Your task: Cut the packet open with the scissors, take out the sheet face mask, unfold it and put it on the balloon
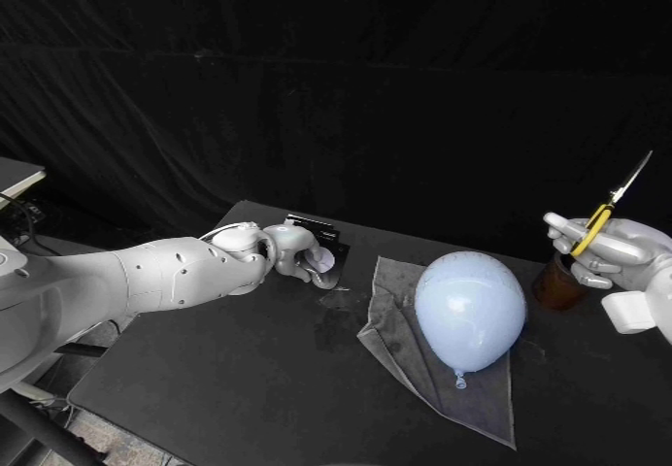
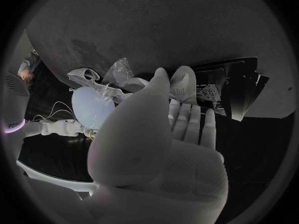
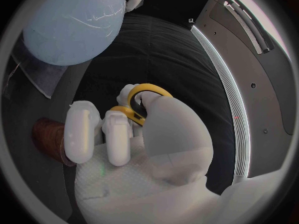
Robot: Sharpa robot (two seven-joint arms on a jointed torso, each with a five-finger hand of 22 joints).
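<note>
The black packet [image 1: 316,229] lies at the table's far edge; its printed face [image 2: 224,89] sits just beyond my left hand's fingertips [image 2: 186,84]. My left hand [image 1: 291,254] hovers beside it and holds nothing. A pale blue balloon [image 1: 469,307] rests on a grey cloth [image 1: 484,403] mid-table, also visible as the balloon [image 3: 74,21] and the balloon [image 2: 90,107]. My right hand [image 1: 611,252] is raised at the right and grips the yellow-handled scissors [image 1: 614,204], blades pointing up; its fingers pass through the yellow handle loops [image 3: 144,103].
A brown cup-like holder [image 1: 560,282] stands on the table just left of my right hand and shows as the brown holder [image 3: 50,137]. The black table [image 1: 224,379] has bare room in front of the left hand.
</note>
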